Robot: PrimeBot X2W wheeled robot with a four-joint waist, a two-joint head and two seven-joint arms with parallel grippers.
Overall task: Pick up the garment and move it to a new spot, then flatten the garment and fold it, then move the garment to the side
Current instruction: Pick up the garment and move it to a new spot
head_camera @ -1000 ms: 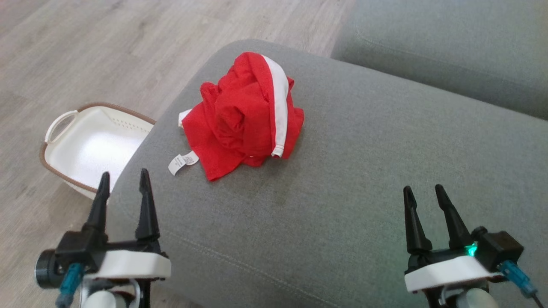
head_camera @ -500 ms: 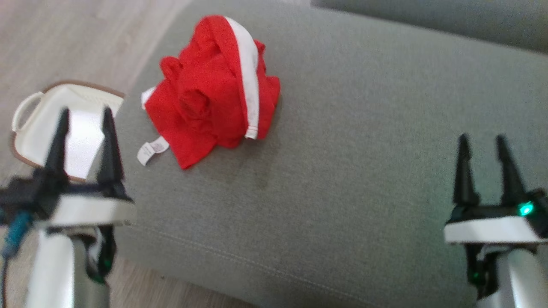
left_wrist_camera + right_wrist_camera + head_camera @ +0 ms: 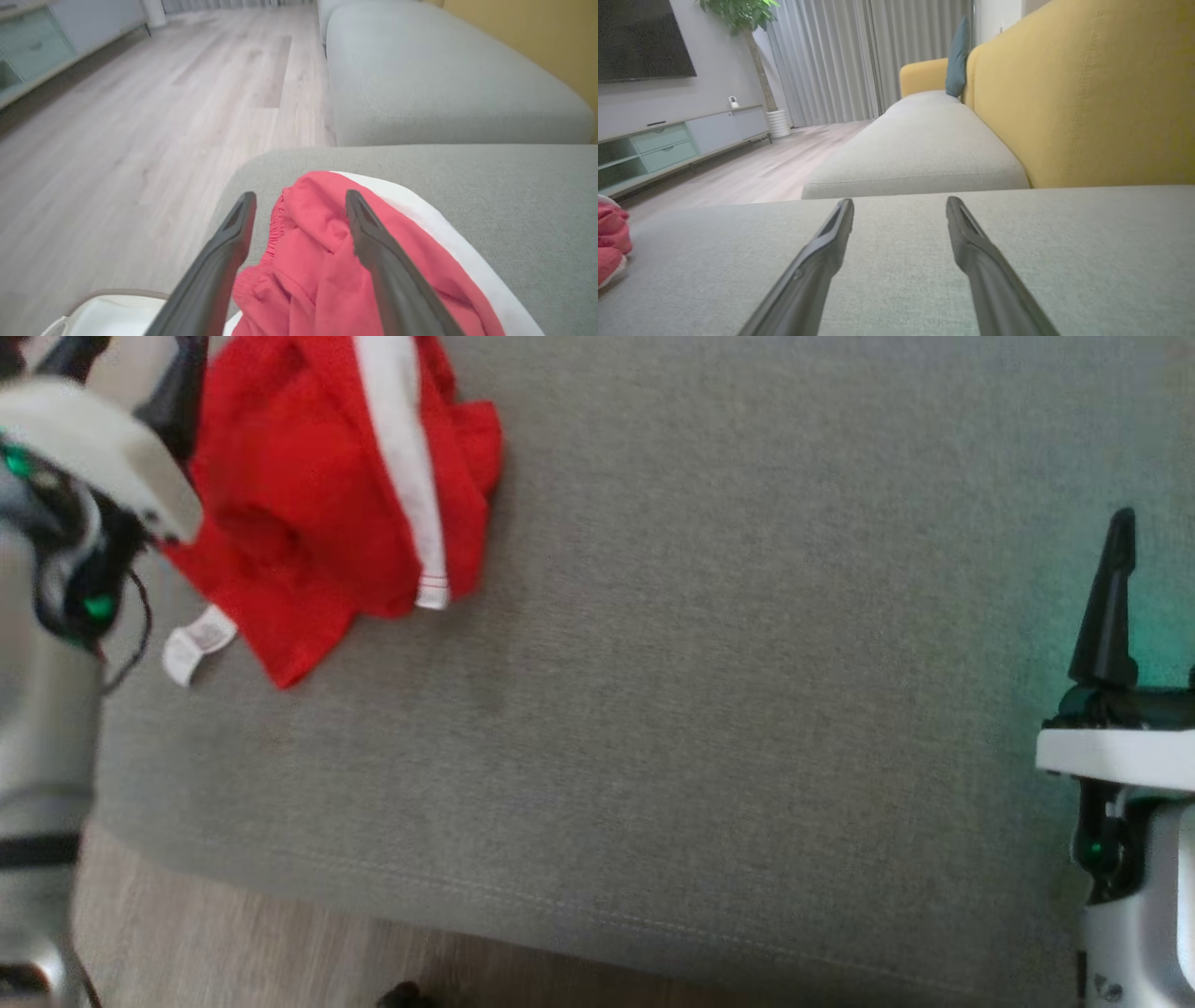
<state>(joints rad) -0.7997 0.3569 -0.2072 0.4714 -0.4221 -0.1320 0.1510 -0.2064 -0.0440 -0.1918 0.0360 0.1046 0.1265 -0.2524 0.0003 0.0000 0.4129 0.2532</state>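
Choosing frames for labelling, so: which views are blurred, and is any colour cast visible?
Right wrist view: sharp and evenly lit around the right gripper. Head view: left arm motion-smeared, garment slightly soft, a green glow tinting the sofa cushion at right. Left wrist view: garment fairly clear, floor soft.

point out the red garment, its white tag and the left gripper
red garment (image 3: 308,495), head view, red cloth beside stripe
white tag (image 3: 198,642), head view, middle of tag
left gripper (image 3: 300,195), left wrist view, midway between fingertips
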